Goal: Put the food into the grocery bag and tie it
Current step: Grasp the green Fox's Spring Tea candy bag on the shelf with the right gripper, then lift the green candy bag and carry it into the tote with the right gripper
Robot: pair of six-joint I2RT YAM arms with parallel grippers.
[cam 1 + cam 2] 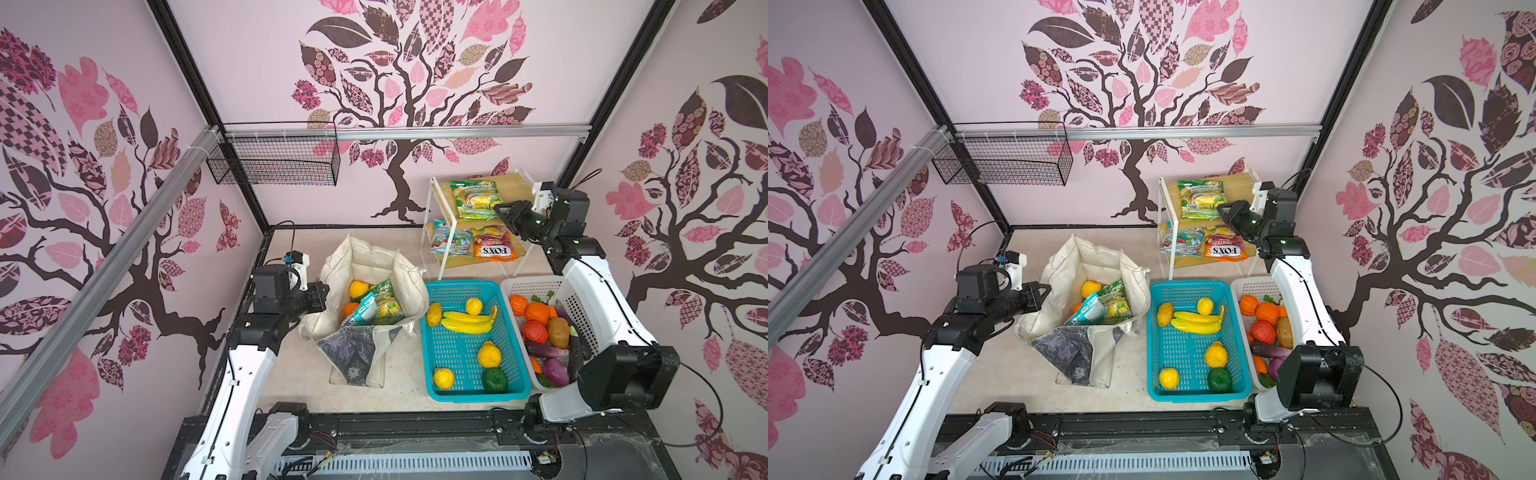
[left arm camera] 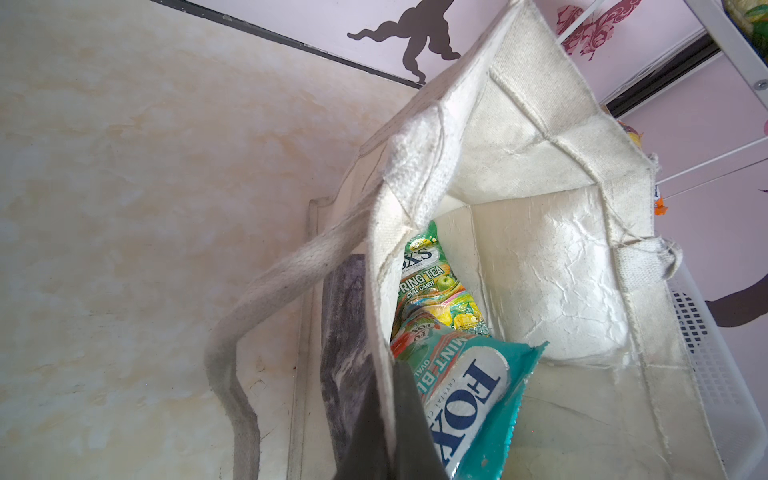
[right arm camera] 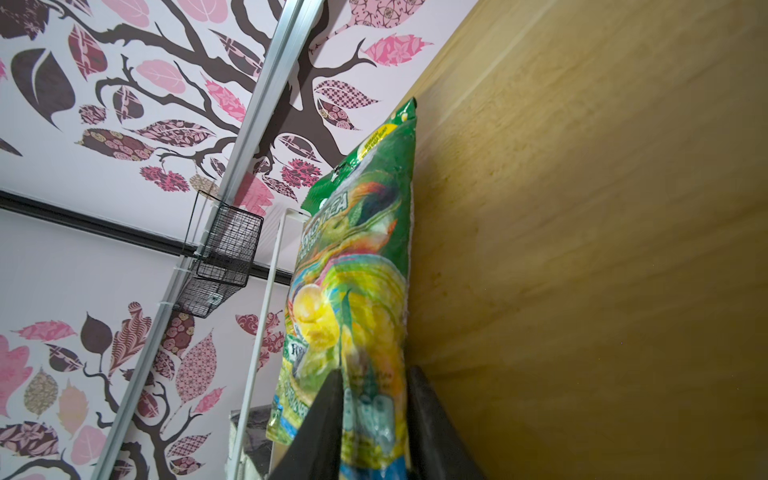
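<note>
- Counting what already lies inside the grocery bag (image 1: 365,259): a teal mint packet (image 1: 359,313), a bagged green packet (image 1: 384,305), a yellow fruit (image 1: 358,289) and an orange piece (image 1: 350,309).
- Judging the job as early, with most food outside and the long cream handle (image 2: 257,299) hanging loose, untied.
- Leaving bananas (image 1: 467,322) and other yellow and green fruit in the teal basket (image 1: 457,357), mixed vegetables (image 1: 540,316) in the white basket (image 1: 528,284), and a red-and-teal packet (image 1: 451,237) beside an orange packet (image 1: 494,247) on the rack's lower board.
- Pinching the bag's rim on the left arm's side with the left gripper (image 1: 322,297), jaws pressed together on the canvas, seemingly propping the mouth open.
- Reaching the right gripper (image 1: 500,210) to the upper board of the white rack (image 1: 519,185), with one finger on each side of the green shelf packet (image 3: 357,270), apparently nipping its end as it lies flat on the wood.
- Expecting that packet to crinkle and sag: glossy film, lumpy with sweets, sealed flat at the ends.
- Reading the bag as coarse, stiff woven canvas, creased and cracked inside, boxy in shape, with a dark grey painted panel (image 1: 353,345) outside.
- Noting hard, smooth moulded fruit, rounded and likely to roll, and perforated plastic baskets with rigid walls.
</note>
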